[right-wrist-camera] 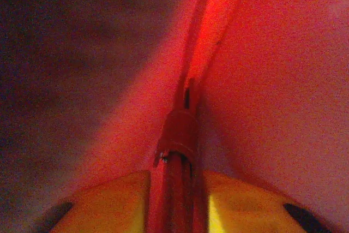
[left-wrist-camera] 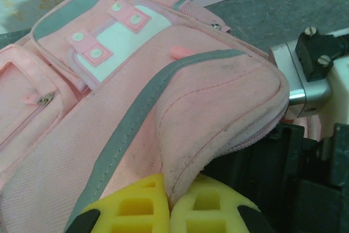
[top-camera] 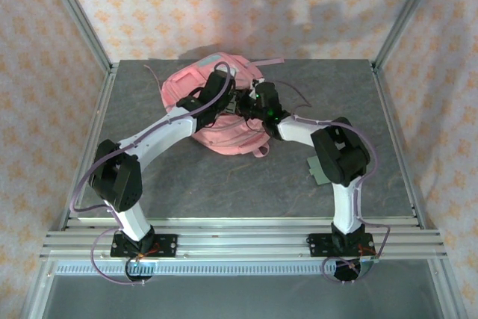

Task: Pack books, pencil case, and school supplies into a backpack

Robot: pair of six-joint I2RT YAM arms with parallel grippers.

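Note:
The pink backpack [top-camera: 187, 86] [left-wrist-camera: 163, 80] lies at the back middle of the table. My left gripper [top-camera: 224, 98] [left-wrist-camera: 170, 203] is shut, with a fold of the backpack's fabric next to the zipper edge pinched between its yellow fingers. My right gripper [top-camera: 254, 104] [right-wrist-camera: 174, 200] reaches into the backpack from the right. In the right wrist view everything is lit red by the fabric. Its jaws stand apart, and a narrow dark rod-like thing [right-wrist-camera: 177, 135] that I cannot identify runs through the gap. The books and the pencil case are out of view.
A grey-green square card [top-camera: 314, 172], one of the school supplies, lies on the grey table [top-camera: 149, 102] beside the right arm's elbow. Pink straps [top-camera: 261, 151] trail from the backpack. Metal frame posts stand at the table's corners.

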